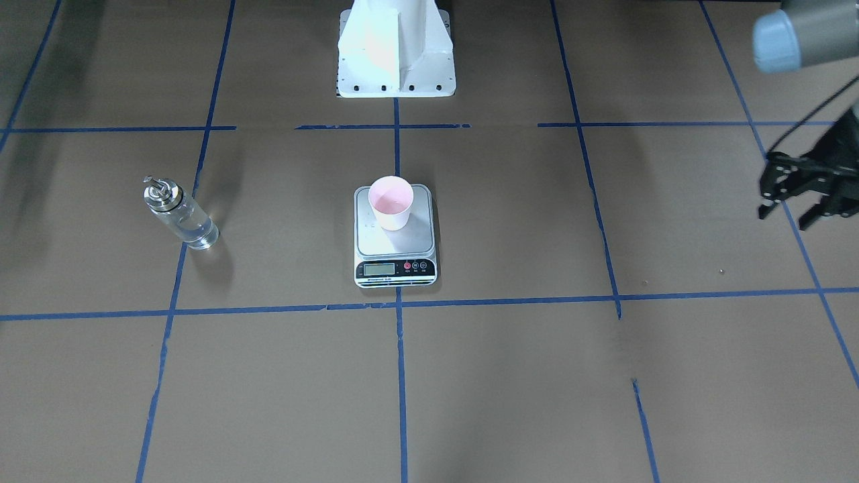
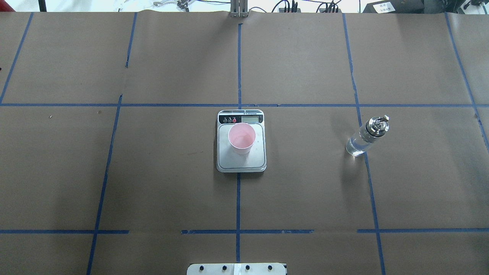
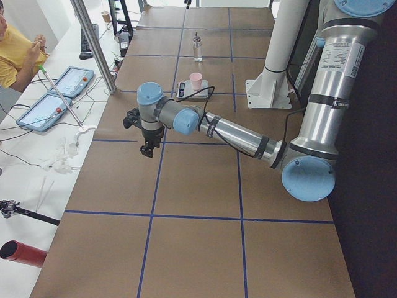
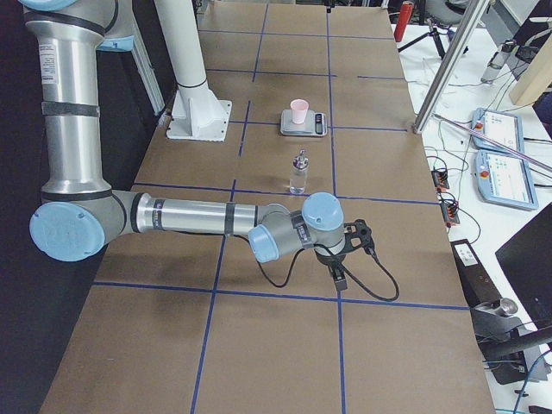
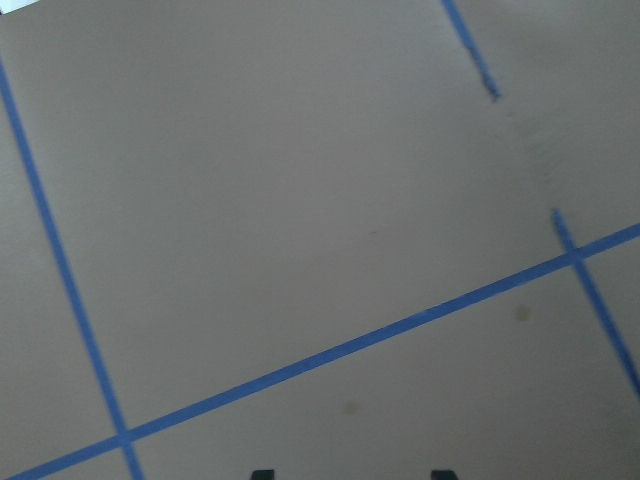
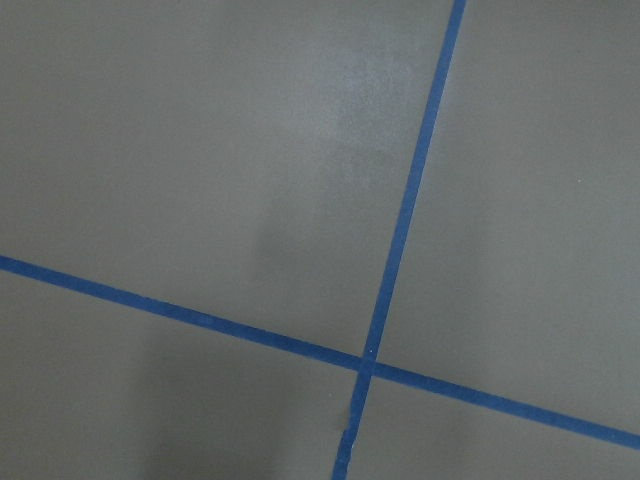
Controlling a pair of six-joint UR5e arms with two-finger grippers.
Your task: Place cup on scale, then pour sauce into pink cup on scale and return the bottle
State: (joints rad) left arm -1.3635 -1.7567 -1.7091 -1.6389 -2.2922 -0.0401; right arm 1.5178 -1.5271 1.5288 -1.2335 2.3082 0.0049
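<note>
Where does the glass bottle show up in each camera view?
Front-facing: bottle left of scale.
Overhead: bottle right of scale.
Exterior left: bottle beyond scale, top centre.
Exterior right: bottle nearer than scale, centre.
Wrist views: not visible.
Landmark: scale carrying the cup.

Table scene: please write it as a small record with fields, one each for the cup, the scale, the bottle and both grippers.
cup: upright on the scale's platform, held by no gripper
scale: middle of the table, display side turned away from the robot
bottle: upright on the table at the robot's right of the scale, apart from it, cap on
left gripper: open, empty, far out on the robot's left
right gripper: over bare table, away from the bottle; open or shut cannot be told
</note>
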